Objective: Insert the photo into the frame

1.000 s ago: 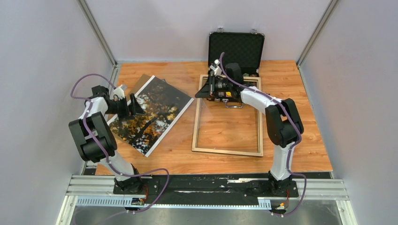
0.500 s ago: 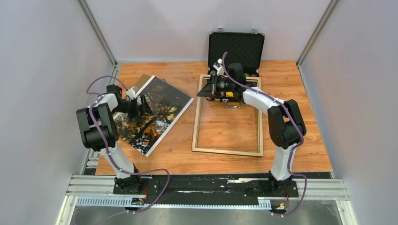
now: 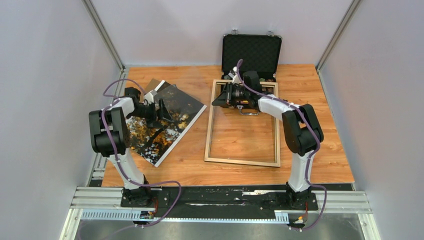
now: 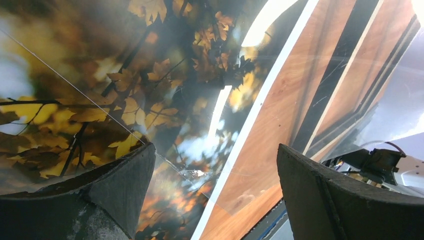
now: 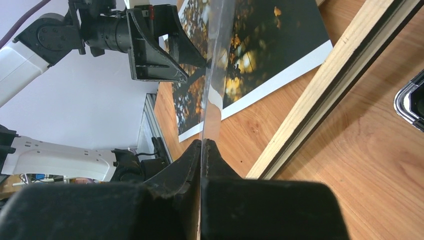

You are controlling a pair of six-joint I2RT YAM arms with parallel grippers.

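The photo (image 3: 155, 135), dark autumn trees with a white strip, lies flat on the table's left side; it also shows in the left wrist view (image 4: 100, 100) and the right wrist view (image 5: 270, 45). The light wood frame (image 3: 242, 161) lies flat in the middle, its rail (image 5: 340, 75) close to my right gripper. My right gripper (image 3: 216, 101) (image 5: 202, 142) is shut on the edge of a clear glossy sheet (image 5: 215, 75), held up on edge. My left gripper (image 3: 167, 111) (image 4: 215, 150) hangs open over the photo, and a corner of the clear sheet (image 4: 240, 190) shows between its fingers.
An open black case (image 3: 251, 50) stands at the back, its base under the frame's far end. Grey walls close in on both sides. The metal mounting rail (image 3: 220, 197) runs along the near edge.
My left arm has swung right, carrying its open gripper from the photo's left edge to above the photo's middle, near the clear sheet. The right gripper has stayed shut on the sheet, barely shifting.
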